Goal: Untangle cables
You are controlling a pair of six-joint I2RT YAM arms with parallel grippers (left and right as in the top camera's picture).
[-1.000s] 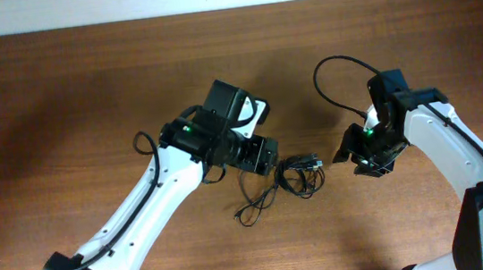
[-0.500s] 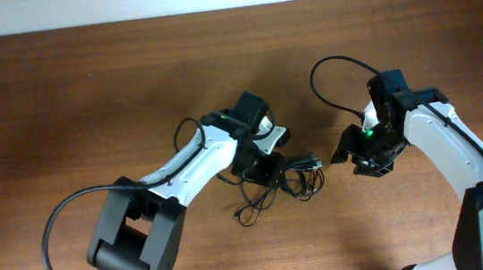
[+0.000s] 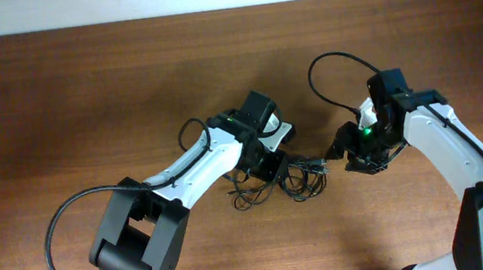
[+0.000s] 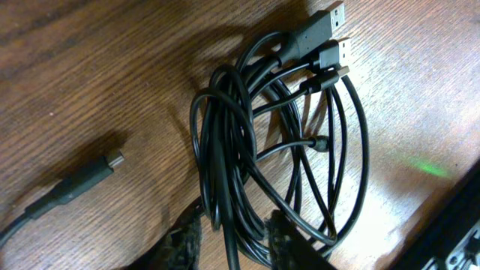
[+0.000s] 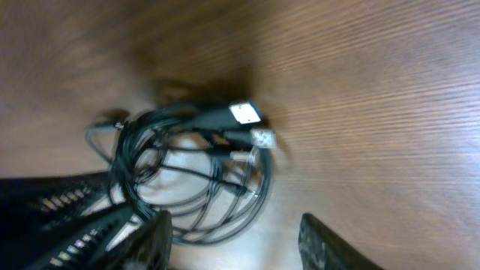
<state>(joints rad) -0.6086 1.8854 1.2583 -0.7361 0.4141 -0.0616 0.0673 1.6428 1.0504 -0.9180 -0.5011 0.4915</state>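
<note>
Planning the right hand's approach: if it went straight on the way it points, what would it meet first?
Most likely the coiled cables, at the loop's near edge below the USB plugs, though depth is unclear.

In the left wrist view the bottom edge cuts off the left fingers [image 4: 184,244]. Strands of the cables [image 4: 214,150] run between them, but whether they pinch cannot be told. A loose plug [image 4: 71,187] trails its cord off the left edge. The right wrist view is blurred, and the right fingers [image 5: 330,240] are cropped below. Overhead, the cables' strands are too small to separate.
</note>
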